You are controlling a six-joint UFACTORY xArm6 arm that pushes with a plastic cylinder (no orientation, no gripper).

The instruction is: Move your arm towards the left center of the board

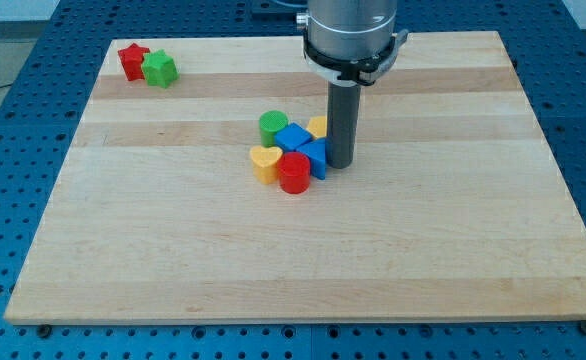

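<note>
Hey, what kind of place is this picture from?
Probably a robotics lab bench: a wooden board sits on a blue perforated table, and my tip rests beside a cluster of small coloured blocks, right of the blue one.

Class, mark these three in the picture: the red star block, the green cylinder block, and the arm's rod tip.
red star-shaped block [132, 60], camera view, on its top face.
green cylinder block [272, 125], camera view, on its round top.
my tip [341, 164], camera view, at the rod's very end, right of the central cluster.
</note>
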